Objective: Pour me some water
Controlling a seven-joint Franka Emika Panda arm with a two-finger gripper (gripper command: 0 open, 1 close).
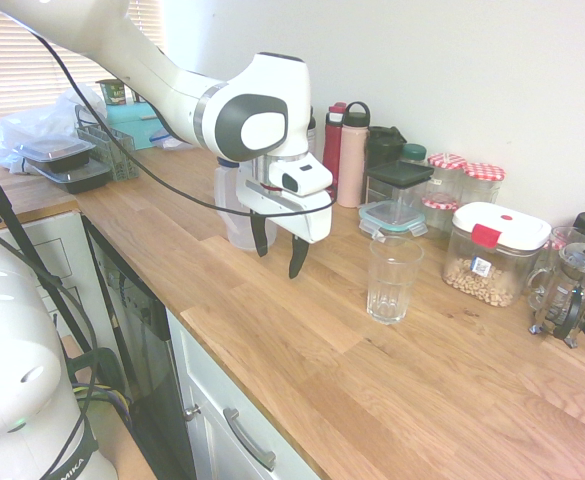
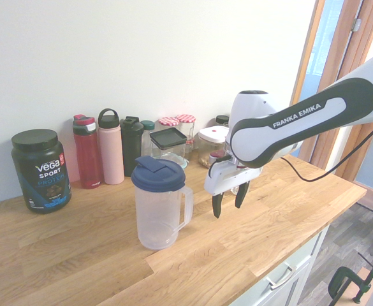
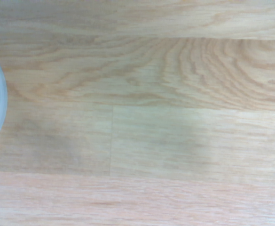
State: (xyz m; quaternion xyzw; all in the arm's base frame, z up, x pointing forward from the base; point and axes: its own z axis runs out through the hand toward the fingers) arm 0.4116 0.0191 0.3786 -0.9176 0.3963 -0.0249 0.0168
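One lidded pitcher [image 2: 157, 217] stands on the counter. Near it are one protein tub [image 2: 41, 178], two tall bottles [image 2: 111, 156], red and pink, and one black shaker [image 2: 132, 150]. Well apart from the pitcher are one drinking glass [image 1: 390, 285], one white-lidded container [image 1: 487, 265] and, farther from it, one French press [image 1: 572, 290]. At least two jars [image 1: 482, 183] have checked lids.

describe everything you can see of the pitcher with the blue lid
The pitcher has a cloudy, see-through body, plastic by its look, with a side handle of the same material and a dark blue lid with a raised flap on top. The lid is on. It stands upright on the wooden counter, its handle towards the gripper. The open fingers hang beside it without gripping it; nothing appears to touch it but the counter. Whether it holds water I can't tell.
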